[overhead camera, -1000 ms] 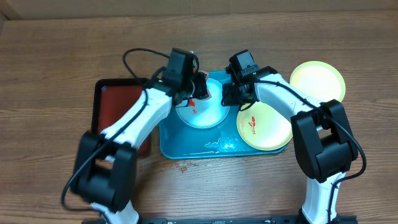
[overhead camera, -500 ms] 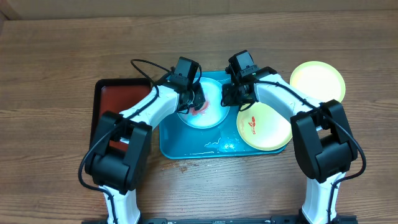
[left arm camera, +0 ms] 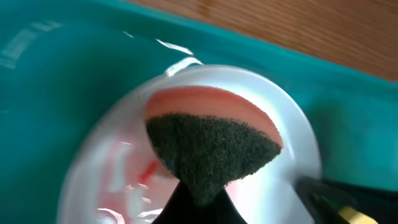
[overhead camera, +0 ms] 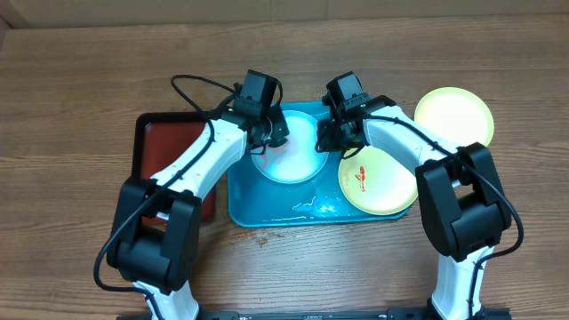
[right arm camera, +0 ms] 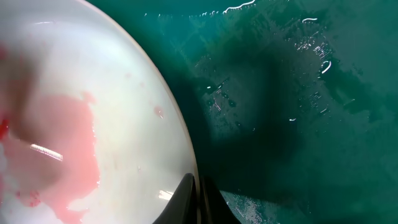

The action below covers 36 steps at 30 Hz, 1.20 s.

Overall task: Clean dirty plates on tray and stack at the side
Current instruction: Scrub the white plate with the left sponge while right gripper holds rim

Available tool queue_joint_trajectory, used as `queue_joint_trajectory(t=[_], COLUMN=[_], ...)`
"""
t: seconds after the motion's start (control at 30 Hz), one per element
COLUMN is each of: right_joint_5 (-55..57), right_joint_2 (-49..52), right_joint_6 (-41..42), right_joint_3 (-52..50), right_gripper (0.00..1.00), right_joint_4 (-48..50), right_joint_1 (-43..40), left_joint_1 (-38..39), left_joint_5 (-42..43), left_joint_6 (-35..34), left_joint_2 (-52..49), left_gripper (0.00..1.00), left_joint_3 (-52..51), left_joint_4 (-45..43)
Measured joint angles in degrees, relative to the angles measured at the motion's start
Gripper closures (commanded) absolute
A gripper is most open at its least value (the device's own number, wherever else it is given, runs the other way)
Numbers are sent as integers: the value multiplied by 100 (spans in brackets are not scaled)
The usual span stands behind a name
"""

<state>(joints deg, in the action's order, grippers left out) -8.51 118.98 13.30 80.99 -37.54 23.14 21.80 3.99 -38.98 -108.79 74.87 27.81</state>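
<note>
A light blue plate [overhead camera: 289, 158] lies on the blue tray [overhead camera: 258, 212]. In the left wrist view this plate [left arm camera: 292, 134] is smeared with watery red sauce. My left gripper [overhead camera: 274, 135] [left arm camera: 198, 198] is shut on a sponge [left arm camera: 211, 146] with a dark green scrub face and a pink back, and holds it just above the plate's far side. My right gripper [overhead camera: 331, 140] [right arm camera: 199, 190] is shut on the right rim of the same plate [right arm camera: 93, 124]. A yellow-green plate [overhead camera: 378, 178] with a red smear lies at the tray's right end. Another yellow-green plate [overhead camera: 453, 116] rests on the table, off the tray.
A smaller dark red tray [overhead camera: 169, 147] with a black rim lies left of the blue one, partly under my left arm. Water is pooled on the blue tray's floor [right arm camera: 298, 124] near its front edge [overhead camera: 311, 209]. The table is brown wood.
My left gripper has swept the sponge across the light blue plate and now sits further left. The red smear has spread thinner. The right gripper has kept its place.
</note>
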Motion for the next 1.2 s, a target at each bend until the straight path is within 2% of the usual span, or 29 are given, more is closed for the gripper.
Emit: queue_joint_trajectory(t=[0.2, 0.4, 0.57, 0.77, 0.87, 1.03, 1.2], right_joint_5=[0, 46, 48, 48, 46, 46, 44], right_joint_2=[0, -11, -11, -17, -20, -20, -20], right_joint_6=[-2, 0, -4, 0, 0, 17, 17], right_joint_3=[0, -9, -9, -11, -11, -11, -11], right_gripper=[96, 96, 96, 96, 96, 96, 96], right_joint_4=[2, -20, -20, -24, -22, -13, -4], right_joint_1=[0, 7, 7, 7, 15, 15, 15], left_joint_1=[299, 321, 284, -68, -146, -136, 50], left_joint_5=[634, 708, 256, -841, -903, -210, 407], left_joint_6=[-9, 15, 59, 321, 444, 660, 704], left_joint_2=[-570, -715, -715, -728, -743, -743, -750], left_gripper=[96, 96, 96, 96, 96, 96, 96], left_joint_3=[17, 114, 219, 610, 898, 1145, 1141], left_joint_4=[68, 286, 702, 1661, 1661, 1178, 1082])
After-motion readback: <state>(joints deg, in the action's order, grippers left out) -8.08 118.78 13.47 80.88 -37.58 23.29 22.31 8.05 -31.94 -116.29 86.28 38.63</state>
